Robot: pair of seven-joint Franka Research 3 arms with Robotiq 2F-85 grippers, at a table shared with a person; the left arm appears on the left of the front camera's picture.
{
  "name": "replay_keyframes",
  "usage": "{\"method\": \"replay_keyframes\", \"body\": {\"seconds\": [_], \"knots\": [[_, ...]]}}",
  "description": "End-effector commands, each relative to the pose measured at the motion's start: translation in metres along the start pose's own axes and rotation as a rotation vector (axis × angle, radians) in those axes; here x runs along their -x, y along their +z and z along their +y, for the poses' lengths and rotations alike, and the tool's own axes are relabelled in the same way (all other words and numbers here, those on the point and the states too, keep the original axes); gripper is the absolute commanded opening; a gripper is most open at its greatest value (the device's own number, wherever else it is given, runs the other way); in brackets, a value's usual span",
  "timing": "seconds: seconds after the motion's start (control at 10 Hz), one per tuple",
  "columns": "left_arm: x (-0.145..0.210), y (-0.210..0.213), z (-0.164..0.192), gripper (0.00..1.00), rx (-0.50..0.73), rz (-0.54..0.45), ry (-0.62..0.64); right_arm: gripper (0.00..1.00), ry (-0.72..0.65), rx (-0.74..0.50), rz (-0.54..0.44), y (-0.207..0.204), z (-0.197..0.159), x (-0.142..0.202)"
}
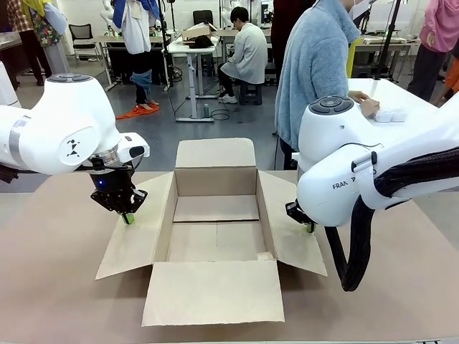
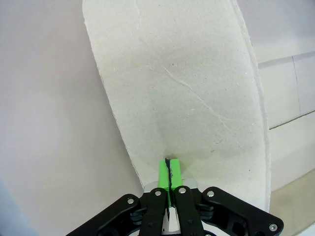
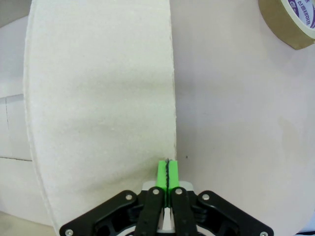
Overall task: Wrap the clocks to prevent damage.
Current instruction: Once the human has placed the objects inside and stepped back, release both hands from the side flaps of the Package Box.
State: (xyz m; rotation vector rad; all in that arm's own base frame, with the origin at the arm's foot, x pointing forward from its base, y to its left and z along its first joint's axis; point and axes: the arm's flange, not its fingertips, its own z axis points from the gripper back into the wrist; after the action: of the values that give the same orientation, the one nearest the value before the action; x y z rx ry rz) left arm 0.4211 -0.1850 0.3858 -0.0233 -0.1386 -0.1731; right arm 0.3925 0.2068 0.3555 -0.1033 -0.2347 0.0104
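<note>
- The cardboard box sits in the middle of the front view on the brown table. Its mouth faces up and all four flaps are splayed outward. Where the clocks are I cannot tell.
- The left gripper has its green pads pressed together with nothing between them. Its tip rests on the left flap at centre left, near the outer edge.
- The right gripper is likewise pressed together and empty, with its tip at the outer edge of the right flap, centre right.
- Judged by look, the box is light and empty, so it should slide if shoved. Its panels are stiff, but the flaps hinge freely at their creases.
- The best hold is probably a pinch on a flap's free edge; closed tips can only push.
- The floor seam runs left to right across the frame. The footprint looks near square, so its long axis is unclear.
- A roll of tape lies at the upper right of the right wrist view.
</note>
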Motion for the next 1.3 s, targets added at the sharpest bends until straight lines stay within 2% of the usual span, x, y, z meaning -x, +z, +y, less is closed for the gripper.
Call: {"method": "replay_keyframes", "body": {"seconds": [0.0,1.2], "knots": [[-0.0002,-0.0005,0.0017,0.01,-0.009,-0.002,-0.005,0.01,0.003,0.005,0.008,-0.0028,0.0014,0.0011],[-0.0002,-0.0005,0.0017,0.01,-0.009,-0.002,-0.005,0.01,0.003,0.005,0.008,-0.0028,0.0014,0.0011]]}}
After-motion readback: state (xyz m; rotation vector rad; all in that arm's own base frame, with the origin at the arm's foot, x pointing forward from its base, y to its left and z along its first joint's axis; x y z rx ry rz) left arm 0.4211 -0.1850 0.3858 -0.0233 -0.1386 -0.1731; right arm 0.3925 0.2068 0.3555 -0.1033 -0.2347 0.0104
